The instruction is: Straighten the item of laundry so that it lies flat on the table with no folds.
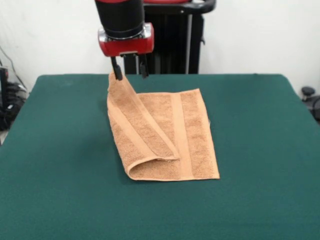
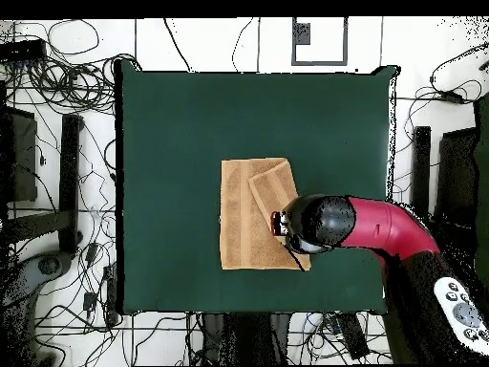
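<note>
An orange-tan terry towel (image 1: 165, 135) lies on a dark green felt-like surface (image 1: 60, 165), a little toward the robot's side of the middle. It is partly folded over itself. One corner is lifted off the surface and held up by the robot's tool (image 1: 130, 71), which hangs from a red and black arm (image 1: 122, 22) that comes down from the top of the front view. The tool's two dark fingers (image 1: 117, 70) stand apart, and the raised corner of the towel sits at the finger on the picture's left; whether the fingers actually pinch the cloth cannot be told from these views.

From that lifted corner the cloth slopes down in a long diagonal flap that crosses the flat part of the towel and ends in a rounded fold at the towel's near edge in the front view. A flat woven band runs along the flap, and another band runs lengthwise down the flat part beside it. The rest of the towel lies flat against the surface.

In the overhead view the towel (image 2: 250, 212) shows as a tall rectangle with the folded flap on its right half, and the arm's round head (image 2: 320, 222) covers part of its right edge. Cables lie on the floor around the surface (image 2: 172, 115).
</note>
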`<action>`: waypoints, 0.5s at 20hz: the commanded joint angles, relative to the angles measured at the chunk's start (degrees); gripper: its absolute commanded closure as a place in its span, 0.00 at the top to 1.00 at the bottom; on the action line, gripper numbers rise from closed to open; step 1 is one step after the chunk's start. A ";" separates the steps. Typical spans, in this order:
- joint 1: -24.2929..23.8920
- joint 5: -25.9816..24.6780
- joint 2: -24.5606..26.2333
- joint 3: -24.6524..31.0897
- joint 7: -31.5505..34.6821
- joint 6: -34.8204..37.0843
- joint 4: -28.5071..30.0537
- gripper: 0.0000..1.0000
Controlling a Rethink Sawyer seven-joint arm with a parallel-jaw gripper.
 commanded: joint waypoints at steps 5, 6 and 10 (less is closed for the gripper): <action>-1.75 -4.83 -0.25 11.09 -20.26 10.13 0.30 1.00; -1.83 -5.06 -0.20 11.50 -20.16 10.17 0.27 1.00; -2.37 -6.20 0.14 13.24 -20.53 11.20 -0.45 1.00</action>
